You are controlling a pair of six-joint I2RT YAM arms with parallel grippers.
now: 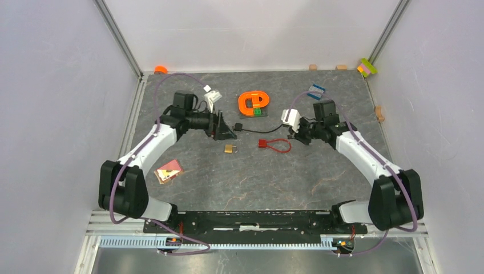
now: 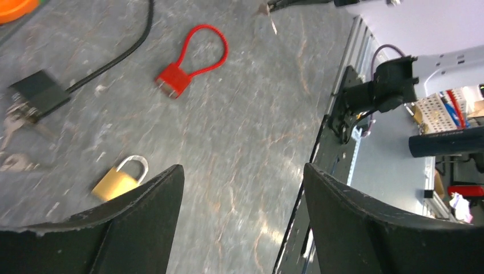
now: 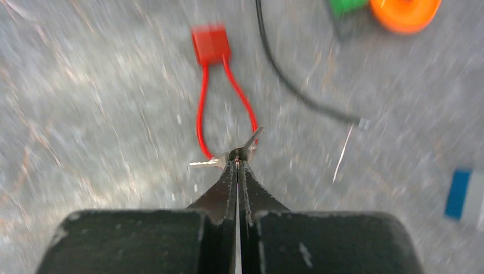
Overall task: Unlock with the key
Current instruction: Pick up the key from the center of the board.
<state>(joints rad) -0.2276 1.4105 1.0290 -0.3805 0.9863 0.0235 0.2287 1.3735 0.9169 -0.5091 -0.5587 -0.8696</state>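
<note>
A small brass padlock (image 1: 230, 148) with a silver shackle lies on the grey mat; it also shows in the left wrist view (image 2: 118, 180), just left of my left finger. My left gripper (image 1: 228, 130) (image 2: 242, 177) is open and empty, above and slightly behind the padlock. My right gripper (image 1: 297, 135) (image 3: 238, 162) is shut on a small silver key (image 3: 228, 157), whose blade sticks out to the left. A red cable lock (image 1: 273, 144) (image 3: 220, 85) (image 2: 191, 60) lies between the two grippers.
An orange and green toy (image 1: 253, 104) sits behind the centre, with a black cable lock in front of it. A red card (image 1: 169, 170) lies front left. A blue-white item (image 1: 315, 91) lies back right. Small blocks (image 1: 367, 67) line the back edge.
</note>
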